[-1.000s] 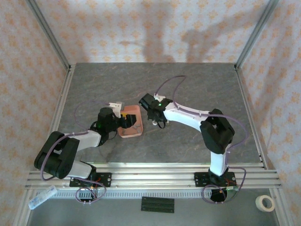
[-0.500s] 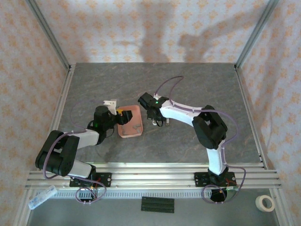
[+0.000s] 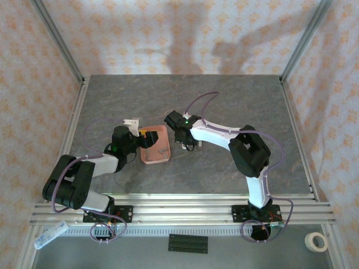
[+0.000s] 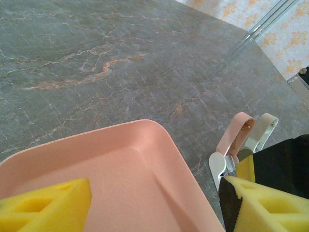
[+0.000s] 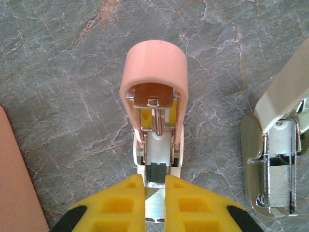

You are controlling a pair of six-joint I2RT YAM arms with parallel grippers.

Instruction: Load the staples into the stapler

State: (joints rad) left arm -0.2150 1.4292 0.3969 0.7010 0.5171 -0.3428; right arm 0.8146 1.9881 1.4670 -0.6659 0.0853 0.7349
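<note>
There were two arms and two grippers; one salmon-pink tray (image 3: 152, 147); two small staplers side by side; the staples (image 3: 163, 151) showed as a grey speck in the tray, too small to count.

The right gripper (image 5: 154, 186) was pinched shut over the stapler (image 5: 153, 87), its yellow fingers (image 5: 190, 203) above the near end; the stapler sat on the stone just right of the tray; its long axis ran straight out from the fingers, the rounded pink end farthest from them, the lid lifted off the channel. A cream-white stapler (image 5: 273, 159) lay just beside it, lid raised, a ridged grey strip in its channel.

The left gripper (image 4: 157, 183) stood wide open over the tray's corner, one finger above the tray floor, the other outside the wall, gripping nothing.

The table (image 3: 224, 95) was grey stone-look with rust veins; aluminium rails framed it; the walls (image 3: 168, 33) were pale with an orange flower print; a tape roll (image 3: 318, 241) lay at the near right corner.
</note>
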